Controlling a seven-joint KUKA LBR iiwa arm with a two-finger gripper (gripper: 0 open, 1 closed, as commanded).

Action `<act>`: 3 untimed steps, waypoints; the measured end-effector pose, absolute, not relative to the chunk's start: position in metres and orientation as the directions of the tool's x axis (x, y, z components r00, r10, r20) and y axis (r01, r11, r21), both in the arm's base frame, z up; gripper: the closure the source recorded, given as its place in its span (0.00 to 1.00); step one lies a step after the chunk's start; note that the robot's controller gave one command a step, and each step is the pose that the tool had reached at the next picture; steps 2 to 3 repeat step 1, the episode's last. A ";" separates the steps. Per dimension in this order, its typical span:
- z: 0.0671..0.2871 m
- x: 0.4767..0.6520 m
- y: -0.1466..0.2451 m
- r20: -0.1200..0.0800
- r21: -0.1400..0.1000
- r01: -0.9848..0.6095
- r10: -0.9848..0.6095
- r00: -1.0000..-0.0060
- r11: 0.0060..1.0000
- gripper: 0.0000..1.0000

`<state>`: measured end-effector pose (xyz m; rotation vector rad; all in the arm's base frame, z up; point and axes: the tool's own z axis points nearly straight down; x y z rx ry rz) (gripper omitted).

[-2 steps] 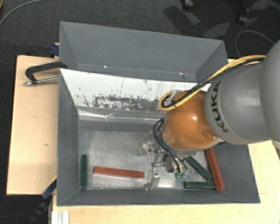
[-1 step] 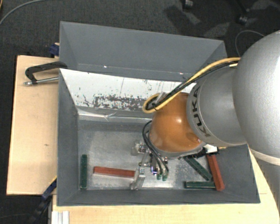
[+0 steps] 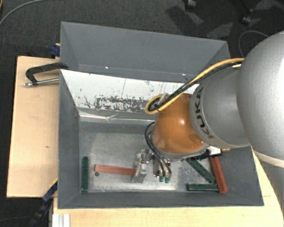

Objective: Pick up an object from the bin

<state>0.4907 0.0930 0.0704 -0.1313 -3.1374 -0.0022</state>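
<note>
The gripper is seen low over the floor of the grey bin, just beside the right end of a flat red stick lying near the front wall. Whether it is spread or pressed together cannot be told. A green bar is seen further left

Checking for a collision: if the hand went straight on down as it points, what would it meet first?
Likely the right end of the red stick, lying at the tip of the hand; if not, the bin floor. Depth is unclear from above.
</note>
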 end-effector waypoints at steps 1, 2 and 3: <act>0.220 0.507 0.042 -0.014 0.003 0.127 0.127 -0.992 0.992 1.00; 0.220 0.507 0.042 -0.014 0.003 0.127 0.127 -0.992 0.992 1.00; 0.220 0.507 0.042 -0.014 0.003 0.127 0.127 -0.992 0.992 1.00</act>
